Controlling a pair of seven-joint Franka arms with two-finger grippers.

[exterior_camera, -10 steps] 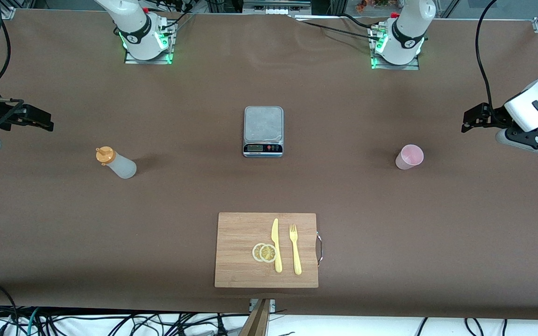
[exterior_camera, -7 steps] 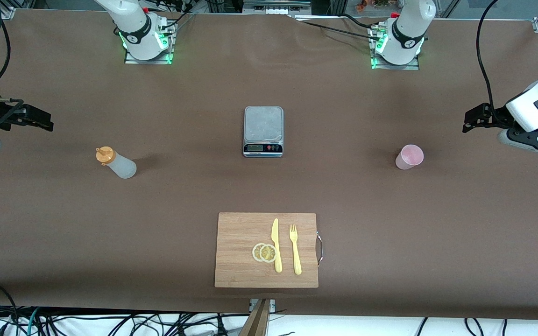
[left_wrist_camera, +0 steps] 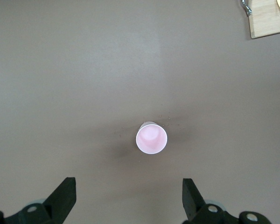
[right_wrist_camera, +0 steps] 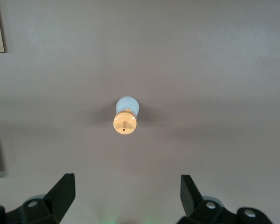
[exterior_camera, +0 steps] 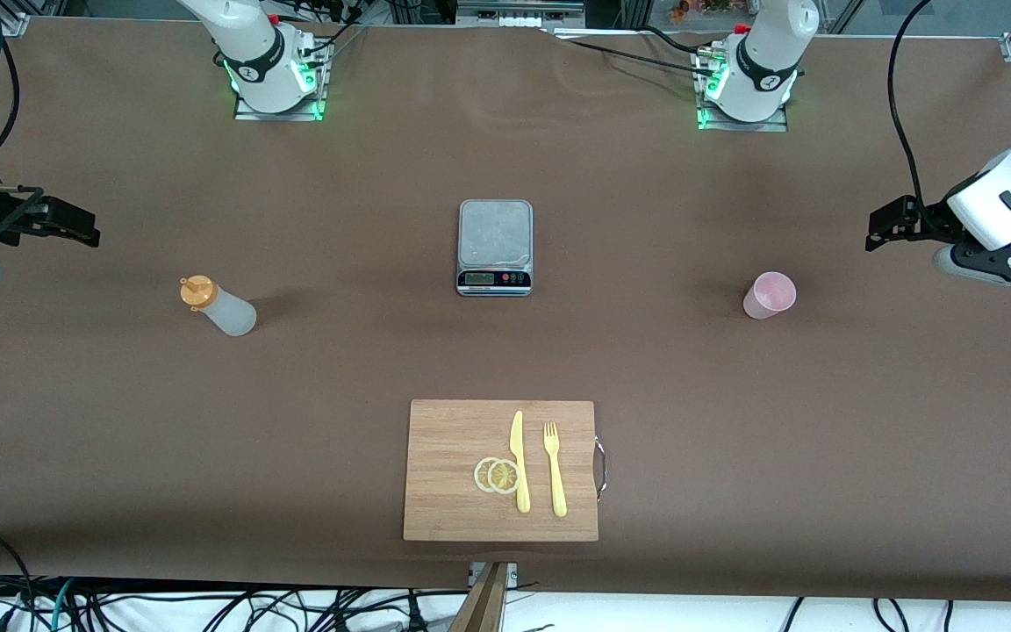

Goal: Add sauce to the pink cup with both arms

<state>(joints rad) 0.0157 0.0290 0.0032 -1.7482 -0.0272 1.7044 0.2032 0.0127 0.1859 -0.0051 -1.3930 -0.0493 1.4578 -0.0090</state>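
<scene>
Pink cup (exterior_camera: 769, 295) upright on worktop (exterior_camera: 365, 369) toward left arm's end; sauce bottle (exterior_camera: 218, 306) (orange cap) toward right arm's end. Left pincer (exterior_camera: 876, 231) and right pincer (exterior_camera: 89, 231) both released, empty, hovering over worktop ends.

Matt plastic pink cup (exterior_camera: 769, 295)

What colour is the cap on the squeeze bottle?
Orange. The cap on the squeeze bottle shows best in the right wrist view, seen from above.
</scene>
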